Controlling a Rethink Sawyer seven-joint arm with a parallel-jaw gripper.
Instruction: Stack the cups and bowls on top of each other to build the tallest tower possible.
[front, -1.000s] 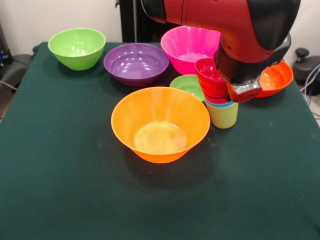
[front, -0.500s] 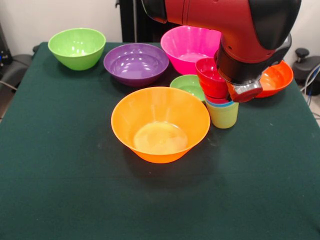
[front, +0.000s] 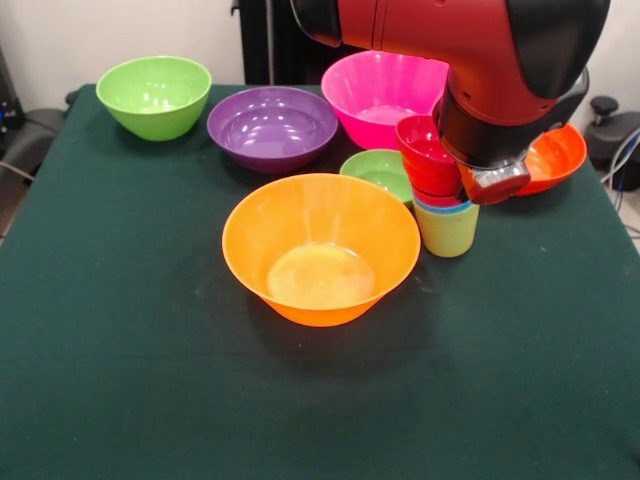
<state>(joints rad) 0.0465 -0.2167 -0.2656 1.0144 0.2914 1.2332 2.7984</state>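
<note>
The tower stands right of centre in the front view: a yellow-green cup (front: 446, 230) lowest, a blue cup (front: 447, 208) showing only its rim, a red cup (front: 436, 198) above that, and a small red bowl (front: 427, 153) tilted on top. The arm's red and black wrist covers the tower's right side, and my gripper (front: 489, 181) sits against the small red bowl, with its grip hidden. A small green bowl (front: 378, 171) touches the tower's left. The big orange bowl (front: 320, 247) sits in the middle.
A pink bowl (front: 378, 92), a purple bowl (front: 272, 126) and a lime green bowl (front: 154, 94) line the far side. A red-orange bowl (front: 553, 156) lies behind the wrist at the right. Green cloth (front: 150, 380) covers the table.
The arm's wrist and the small red bowl have shifted slightly to the right. The other bowls have not moved.
</note>
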